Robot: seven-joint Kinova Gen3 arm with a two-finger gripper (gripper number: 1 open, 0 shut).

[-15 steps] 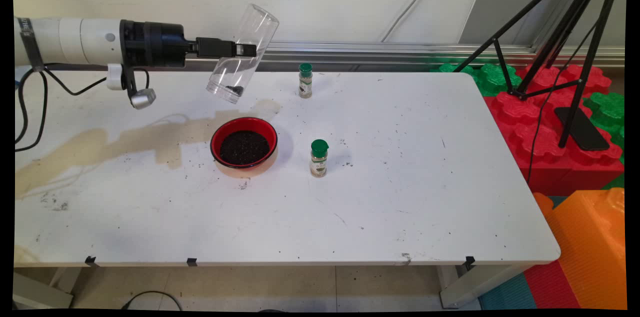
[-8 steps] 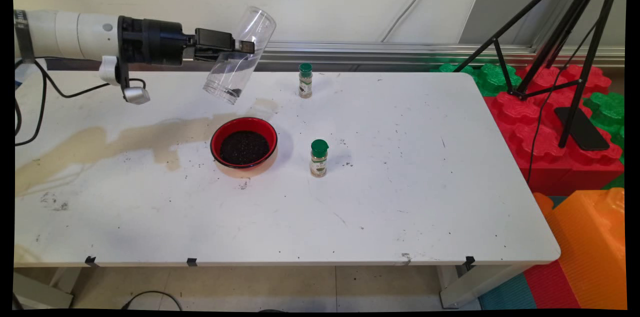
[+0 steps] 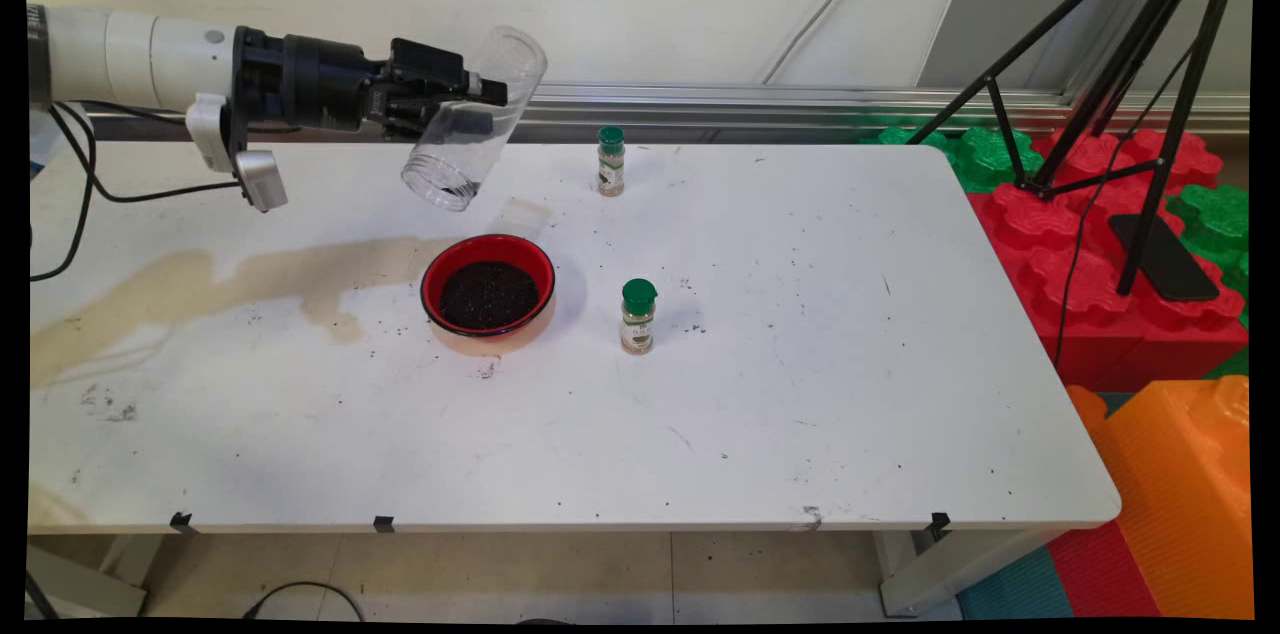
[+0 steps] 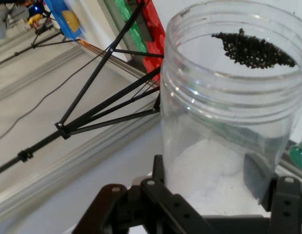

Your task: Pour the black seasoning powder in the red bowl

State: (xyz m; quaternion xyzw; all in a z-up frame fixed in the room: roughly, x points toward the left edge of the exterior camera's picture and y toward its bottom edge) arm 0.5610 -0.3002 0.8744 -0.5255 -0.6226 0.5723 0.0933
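My gripper (image 3: 478,106) is shut on a clear plastic jar (image 3: 472,122), held in the air above the table's back left. The jar tilts with its open mouth down and to the left, above and behind a red bowl (image 3: 488,292) filled with dark grains. In the hand view the jar (image 4: 224,122) fills the right side between my gripper's (image 4: 209,195) black links, and a small clump of dark grains (image 4: 253,48) clings to its wall near the mouth.
Two small spice jars with green caps stand on the white table (image 3: 800,394): one (image 3: 637,316) right of the bowl, one (image 3: 610,161) near the back edge. The arm's brownish shadow runs left of the bowl. A black tripod (image 3: 1120,64) and coloured foam blocks (image 3: 1120,254) stand at the right.
The hand has rolled and drawn slightly left, and the jar has tipped further, its mouth moving left and its base lowering. The bowl and spice jars have not moved.
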